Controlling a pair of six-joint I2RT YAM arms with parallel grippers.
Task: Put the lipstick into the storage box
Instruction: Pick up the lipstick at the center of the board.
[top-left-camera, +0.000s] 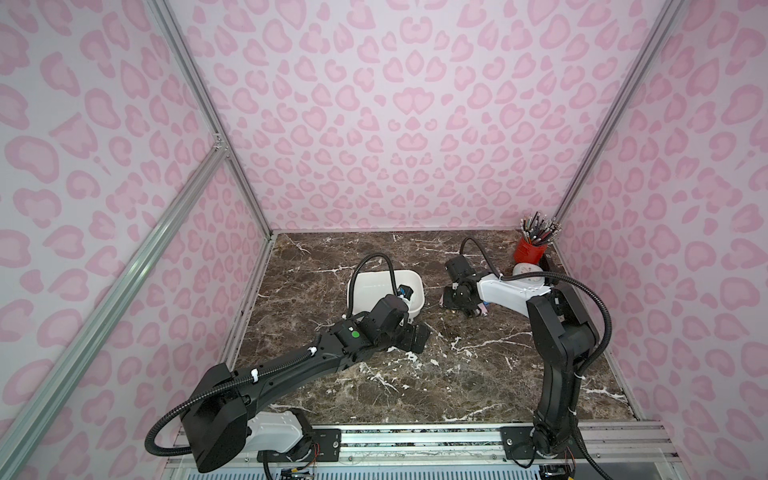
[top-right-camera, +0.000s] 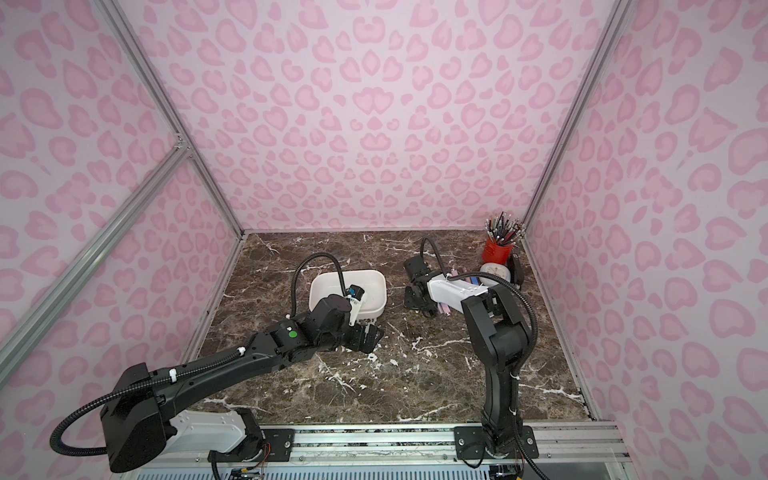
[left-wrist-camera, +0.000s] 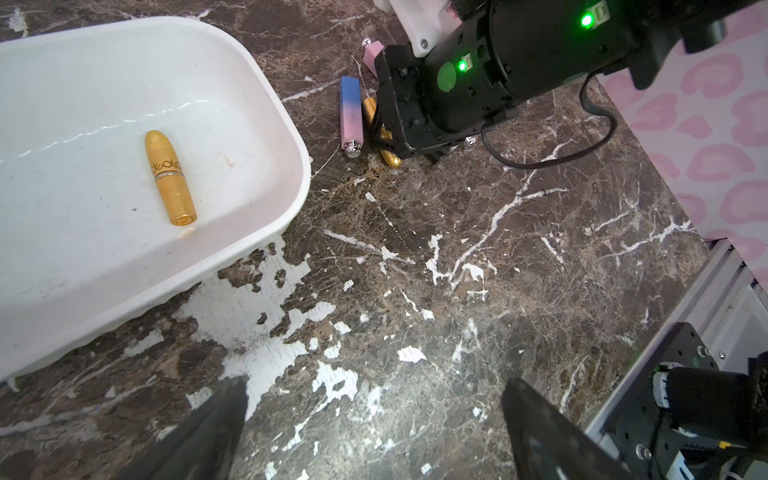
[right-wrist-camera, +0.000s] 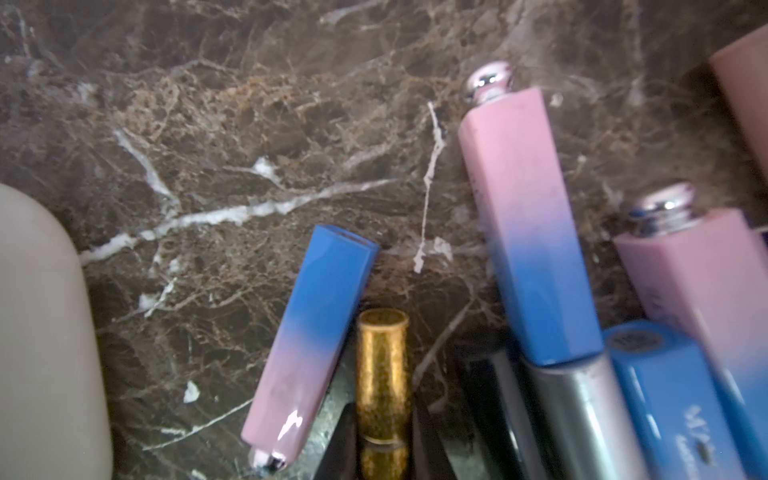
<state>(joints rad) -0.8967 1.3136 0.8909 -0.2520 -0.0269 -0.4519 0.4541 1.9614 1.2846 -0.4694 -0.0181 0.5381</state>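
Left wrist view: one bullet-shaped gold lipstick (left-wrist-camera: 170, 178) is seen lying flat on the floor of the storage box (left-wrist-camera: 232, 124), so part of the task is judged done. The box is formed as a white, smooth plastic tub with rounded corners and low walls. It is set on the brown marble-patterned tabletop (left-wrist-camera: 457, 249), whose surface is chipped white in places. A second gold lipstick (right-wrist-camera: 382, 365), glittery and cylindrical, is clenched between the dark fingers of the right gripper (right-wrist-camera: 383, 432), low at the tabletop and apart from the box. A lift, a carry and a release over the tub are judged to be left for it. A square-sided, glossy blue-pink tube (right-wrist-camera: 309, 332) with a chromed round end is seen just beside the held one. More gradient tubes (right-wrist-camera: 528, 232) are scattered nearby, none yet boxed. The left gripper (left-wrist-camera: 374, 432) is held spread wide and empty above the table near the box's corner.
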